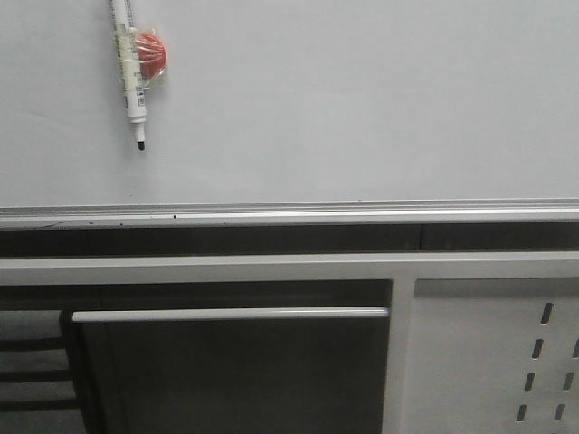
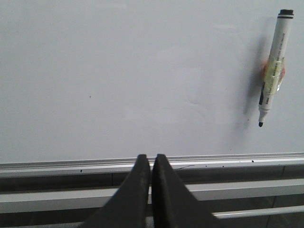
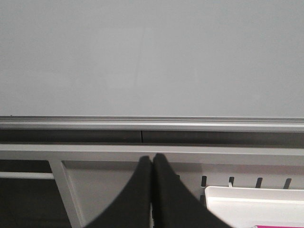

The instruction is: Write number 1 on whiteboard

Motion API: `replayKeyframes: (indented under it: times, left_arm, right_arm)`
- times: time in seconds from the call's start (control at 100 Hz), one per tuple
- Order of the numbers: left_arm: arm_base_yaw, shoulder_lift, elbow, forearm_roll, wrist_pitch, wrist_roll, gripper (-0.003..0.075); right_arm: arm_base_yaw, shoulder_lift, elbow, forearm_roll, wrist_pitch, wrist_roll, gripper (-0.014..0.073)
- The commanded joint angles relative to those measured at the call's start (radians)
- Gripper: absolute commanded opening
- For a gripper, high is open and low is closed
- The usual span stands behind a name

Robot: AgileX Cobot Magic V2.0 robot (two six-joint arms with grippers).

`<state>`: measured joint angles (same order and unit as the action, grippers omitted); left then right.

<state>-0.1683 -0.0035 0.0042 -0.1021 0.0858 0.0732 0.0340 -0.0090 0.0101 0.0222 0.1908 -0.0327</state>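
Whiteboard (image 1: 344, 99) stands upright, silver rail along its lower edge; no stroke visible on it. Marker pen (image 1: 128, 68) hangs at upper left, long axis near vertical, tip down (taped to a red magnet (image 1: 152, 51)). Left gripper (image 2: 151, 164) and right gripper (image 3: 152, 164) both clenched, empty, near the rail.

White slotted metal panel (image 1: 493, 357) beside a dark recess with a rail (image 1: 231, 314).

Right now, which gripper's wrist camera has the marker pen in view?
The left gripper: its wrist view shows the marker pen hanging tip-down on the whiteboard. The right gripper faces only bare board and the slotted panel.
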Motion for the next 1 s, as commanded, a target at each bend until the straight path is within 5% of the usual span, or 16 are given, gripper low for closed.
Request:
replayKeyframes:
  times: [0.0, 0.76, 0.99]
  left_arm:
    - [-0.007, -0.023, 0.041, -0.001, -0.078, -0.010, -0.0020]
    - [-0.007, -0.023, 0.041, -0.001, -0.078, -0.010, -0.0020]
    - [-0.007, -0.023, 0.039, -0.047, -0.094, -0.010, -0.0020]
  right_arm:
    - [-0.006, -0.018, 0.026, -0.012, -0.081, -0.009, -0.0064]
    - [-0.006, -0.018, 0.026, -0.012, -0.081, -0.009, -0.0064]
    - [-0.006, -0.018, 0.026, 0.082, -0.084, -0.009, -0.0064]
